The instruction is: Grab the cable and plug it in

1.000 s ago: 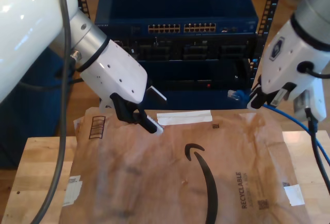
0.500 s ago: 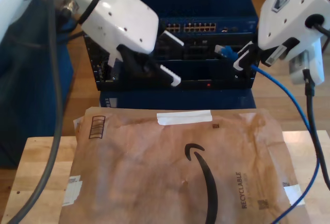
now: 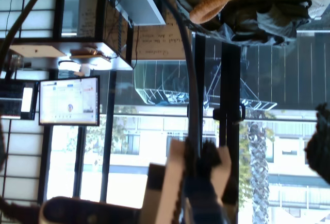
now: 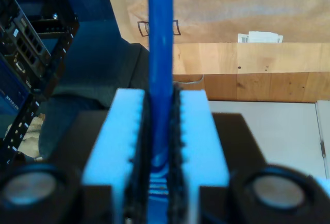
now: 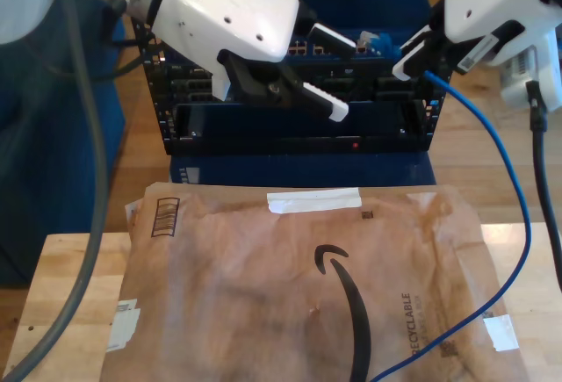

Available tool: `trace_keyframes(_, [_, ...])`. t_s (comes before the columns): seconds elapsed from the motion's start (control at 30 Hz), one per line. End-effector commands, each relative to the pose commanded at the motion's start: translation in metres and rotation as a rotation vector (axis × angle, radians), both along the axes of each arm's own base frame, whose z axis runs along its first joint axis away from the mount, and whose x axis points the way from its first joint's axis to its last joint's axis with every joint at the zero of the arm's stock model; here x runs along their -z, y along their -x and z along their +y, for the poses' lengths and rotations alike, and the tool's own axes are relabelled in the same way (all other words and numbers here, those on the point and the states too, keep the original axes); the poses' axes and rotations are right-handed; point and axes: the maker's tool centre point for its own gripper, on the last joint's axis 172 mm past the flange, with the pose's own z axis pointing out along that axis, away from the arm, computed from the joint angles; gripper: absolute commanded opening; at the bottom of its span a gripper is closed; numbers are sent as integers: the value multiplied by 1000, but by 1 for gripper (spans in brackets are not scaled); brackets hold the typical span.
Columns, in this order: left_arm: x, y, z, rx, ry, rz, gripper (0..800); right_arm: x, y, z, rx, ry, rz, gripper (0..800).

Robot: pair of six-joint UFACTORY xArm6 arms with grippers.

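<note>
Second gripper (image 5: 413, 59) clamps the cable (image 5: 507, 180); its plug (image 5: 367, 44) points lengthwise at the switch ports (image 5: 303, 48), just beside.

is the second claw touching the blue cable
Touching. The second wrist view shows my second claw shut on the blue cable, both pads pressed against it.

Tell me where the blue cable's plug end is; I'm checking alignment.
In the exterior view, upper right, the thin blue network cable's plug sits beside the switch ports, held by my second claw.
</note>
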Motion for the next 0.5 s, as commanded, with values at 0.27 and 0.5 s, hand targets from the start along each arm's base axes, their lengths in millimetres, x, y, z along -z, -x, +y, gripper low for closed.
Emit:
trace_keyframes(0.27, [-2,4,0,9,10,11,766,4,4,9,-27,1,10,3])
trace_keyframes(0.5, [-4,-4,8,-16,20,10,641,9,11,13,-59,2,24,3])
